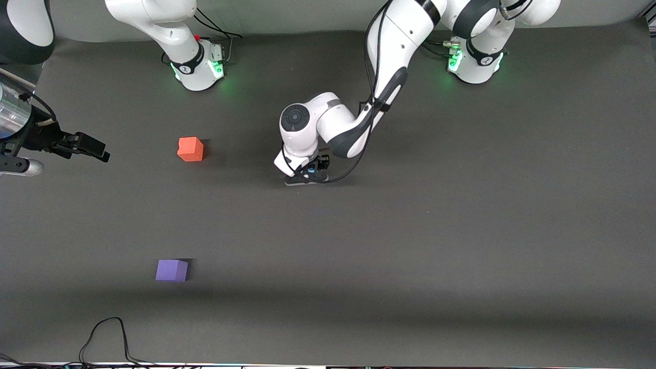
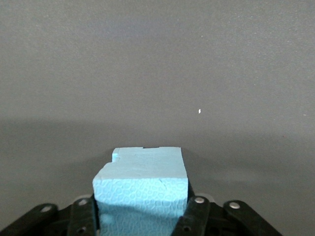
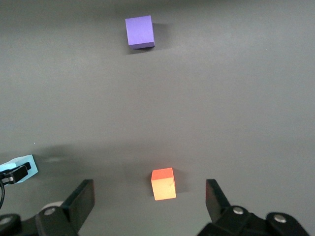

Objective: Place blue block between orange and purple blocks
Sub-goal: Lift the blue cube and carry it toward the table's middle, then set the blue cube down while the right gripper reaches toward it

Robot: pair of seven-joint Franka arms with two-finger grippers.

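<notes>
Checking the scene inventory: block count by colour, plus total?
Blue block: 1, held in the left claw
Orange block: 1, on the table
Purple block: 1, on the table, nearer the front camera than the orange block
Total: 3

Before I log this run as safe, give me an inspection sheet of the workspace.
Surface: dark grey mat, flat.
Job's things: blue block in the left end effector; orange block farther from the front camera than the purple block, both toward the right arm's end.
Clutter: nothing seen.
Grippers: left shut on the blue block, low at mid-table; right end effector open, waiting above the orange block.
Cables: black cable at the near edge.
Surroundings: nothing seen.
</notes>
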